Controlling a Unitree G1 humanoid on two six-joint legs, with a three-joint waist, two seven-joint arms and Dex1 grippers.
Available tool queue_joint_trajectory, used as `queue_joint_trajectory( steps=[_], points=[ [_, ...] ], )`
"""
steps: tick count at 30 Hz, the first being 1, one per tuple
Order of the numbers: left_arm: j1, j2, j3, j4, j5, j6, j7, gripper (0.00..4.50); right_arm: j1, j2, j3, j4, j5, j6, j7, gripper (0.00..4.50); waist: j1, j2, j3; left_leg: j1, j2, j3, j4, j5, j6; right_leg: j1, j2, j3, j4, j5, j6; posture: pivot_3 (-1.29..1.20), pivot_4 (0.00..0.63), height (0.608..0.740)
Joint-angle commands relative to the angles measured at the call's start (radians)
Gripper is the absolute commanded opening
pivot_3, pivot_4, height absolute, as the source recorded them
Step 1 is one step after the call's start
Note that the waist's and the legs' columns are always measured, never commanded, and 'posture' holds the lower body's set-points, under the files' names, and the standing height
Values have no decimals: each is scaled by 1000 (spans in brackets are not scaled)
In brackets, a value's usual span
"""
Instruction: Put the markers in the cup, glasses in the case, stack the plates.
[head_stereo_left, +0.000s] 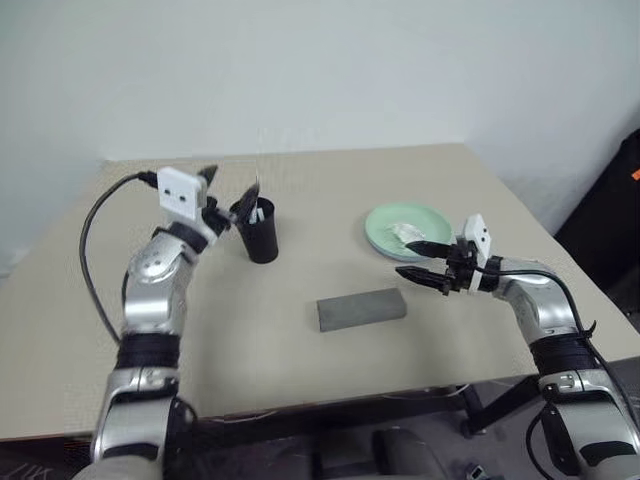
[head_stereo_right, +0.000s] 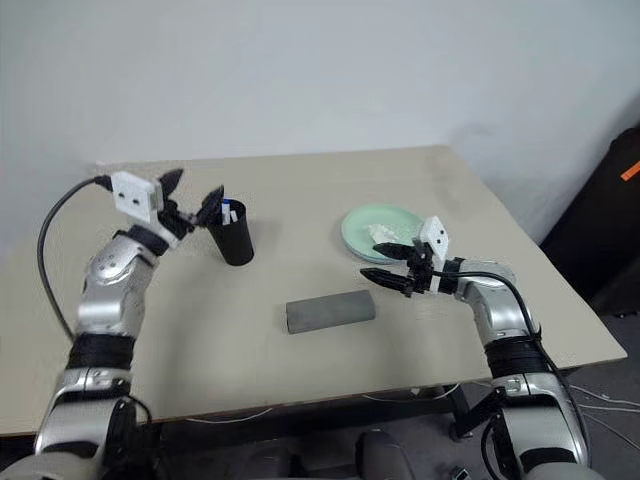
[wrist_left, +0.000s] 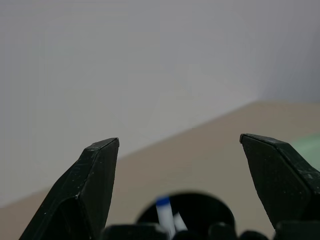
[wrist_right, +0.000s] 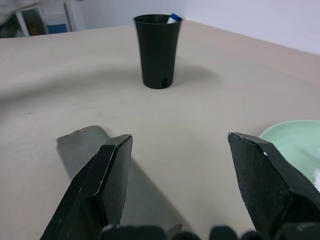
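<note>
Left wrist view looks past your left gripper (wrist_left: 179, 150), whose two black fingers stand wide apart with nothing between them. Just beneath them you see the round mouth of the cup (wrist_left: 200, 207), and the tips of the markers (wrist_left: 163, 212) poke up inside it, one with a blue end.

Taking the cup as the landmark, the head views place your left gripper (head_stereo_left: 232, 187) just beside and slightly above the cup's rim (head_stereo_left: 262, 232), on the side toward your left arm. The cup stands upright on the beige table (head_stereo_left: 300, 340) with the white marker barrels showing at its rim.

Your right gripper (head_stereo_left: 418, 260) also has its fingers spread apart and holds nothing. It hovers well to the right of the cup, low over the table, pointing back toward the cup's side of the table. Its fingertips sit at the near edge of the mint green plate (head_stereo_left: 385, 225).

That plate lies flat, well to the right of the cup, with a small crumpled white tissue (head_stereo_left: 405, 233) resting on it. You cannot tell whether a second plate lies under it.

The grey case (head_stereo_left: 361, 308) lies shut and flat on the table, nearer to you than the cup and to its right, roughly between the cup and your right gripper. In the right wrist view, the case (wrist_right: 80, 150) appears behind one finger, with the cup (wrist_right: 157, 50) standing farther off.
</note>
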Motion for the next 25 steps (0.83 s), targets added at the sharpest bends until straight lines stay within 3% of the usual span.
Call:
queue_joint_trajectory(
  steps=[1, 9, 25],
  points=[
    [94, 42, 3, -196, -35, 83, -57, 4109, -22, -32, -36, 7, 11, -26, 13, 3311, 0, 0, 0, 0, 1, 0, 0, 0, 0, 0, -1, 0, 0, -1, -1, 0, 0, 740],
    [282, 33, -36, -207, 56, 36, -83, 4109, -12, -90, -75, 68, 18, -41, 34, 3311, -1, 0, 0, 2, 0, 1, 0, -1, -3, 0, -1, 0, 0, -1, -2, 0, 0, 740],
    [308, -23, -66, -33, 149, -77, -105, 4109, 182, -168, -146, -51, 57, 5, 37, 3311, 0, 0, 0, 2, 1, 1, 0, -1, -3, 0, -1, 0, -1, -1, -2, 0, 0, 740]
  ],
)
